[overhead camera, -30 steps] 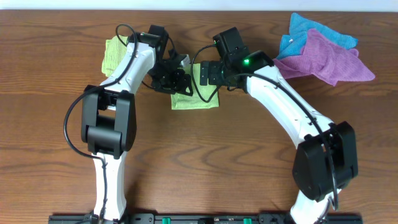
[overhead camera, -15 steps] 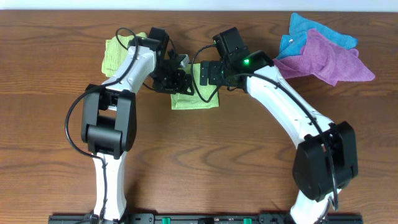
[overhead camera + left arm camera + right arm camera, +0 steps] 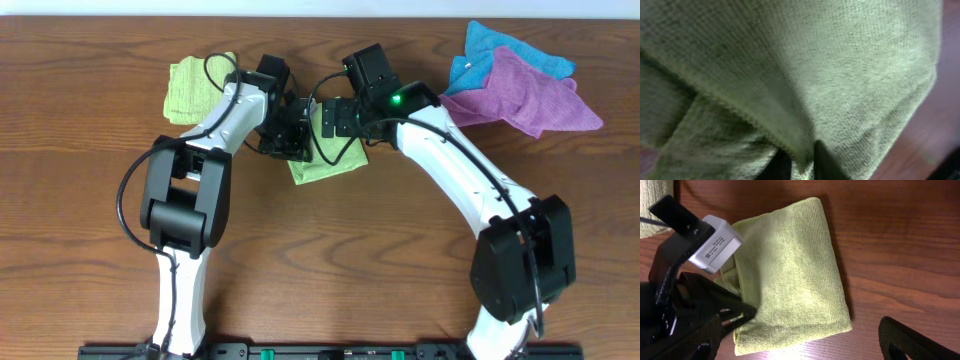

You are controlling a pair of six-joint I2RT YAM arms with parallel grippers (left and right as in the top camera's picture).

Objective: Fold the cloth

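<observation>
Toward the middle of the brown wooden table, past its bare near strip, the light yellow-green microfibre cloth lies as a compact, layered rectangle, a little askew. Its layers suggest at least one fold is already made. The left gripper sits at the cloth's left edge. The left wrist view is blurred and filled with fabric, but its dark fingers appear clamped together on a ridge of the cloth. The right gripper hovers over the cloth's far side, jaws wide apart, holding nothing. I judge the task well along: perhaps one more fold or a tidying of the pinched edge, then release. Farther back lie a small folded green cloth at the left and a rumpled blue cloth touching a purple cloth at the right.
</observation>
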